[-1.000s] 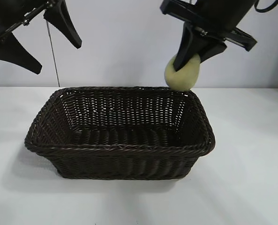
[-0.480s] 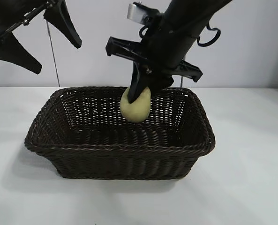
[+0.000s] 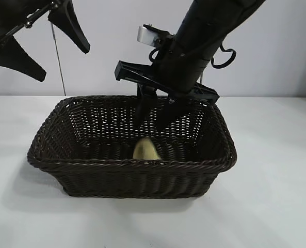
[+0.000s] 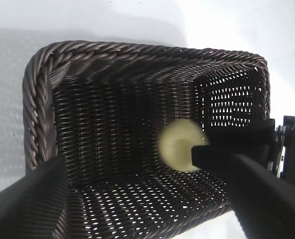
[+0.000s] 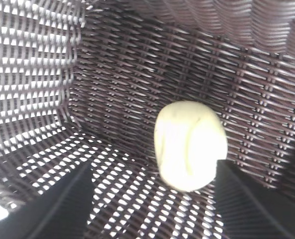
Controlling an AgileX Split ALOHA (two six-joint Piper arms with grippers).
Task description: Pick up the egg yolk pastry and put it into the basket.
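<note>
The right gripper (image 3: 154, 120) hangs low inside the basket (image 3: 132, 164) with its jaws spread apart, so the egg yolk pastry (image 3: 145, 150) sits loose on the woven floor, while the left gripper (image 3: 39, 44) waits up high, jaws spread too.

The egg yolk pastry (image 3: 145, 150) lies in the basket (image 3: 132, 166), below the right tool (image 3: 154, 120).
</note>
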